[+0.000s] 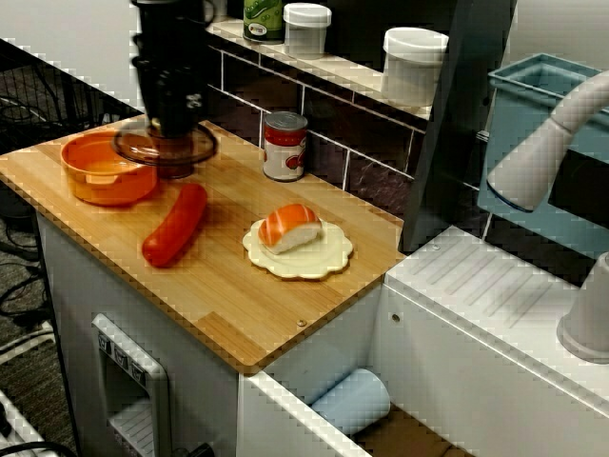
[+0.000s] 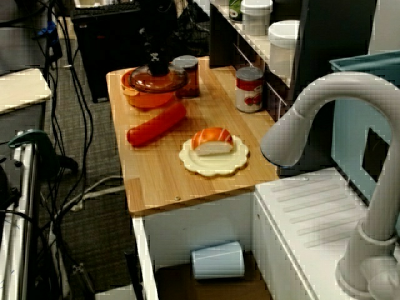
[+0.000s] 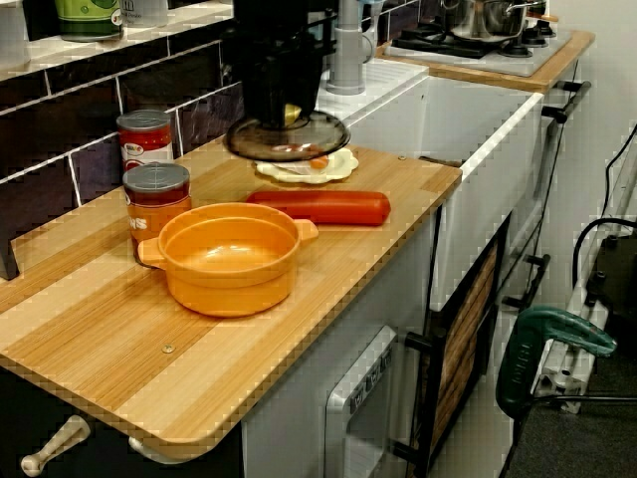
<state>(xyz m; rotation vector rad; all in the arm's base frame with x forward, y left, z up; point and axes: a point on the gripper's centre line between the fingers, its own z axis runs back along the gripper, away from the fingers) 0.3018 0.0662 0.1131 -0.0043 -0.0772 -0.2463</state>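
My black gripper [image 1: 169, 131] comes down from above and is shut on the knob of a round glass lid [image 1: 166, 146], which hangs level in the air. The lid [image 3: 287, 137] hovers just past the open orange pot [image 3: 227, 254], on the pot's sink side. In the view from over the faucet the lid [image 2: 157, 80] overlaps the pot [image 2: 142, 98]. A red sausage [image 1: 176, 224] lies on the wooden counter [image 1: 219, 305] next to the pot. The knob itself is partly hidden by my fingers.
A cream plate [image 1: 328, 257] carrying a salmon sushi piece [image 1: 290, 227] sits toward the sink. Two cans [image 3: 145, 139] [image 3: 157, 194] stand by the tiled back wall. Jars [image 1: 413, 62] line the shelf. A faucet [image 2: 325, 106] and sink are at the counter's end; a blue cup [image 2: 217, 259] lies in the sink.
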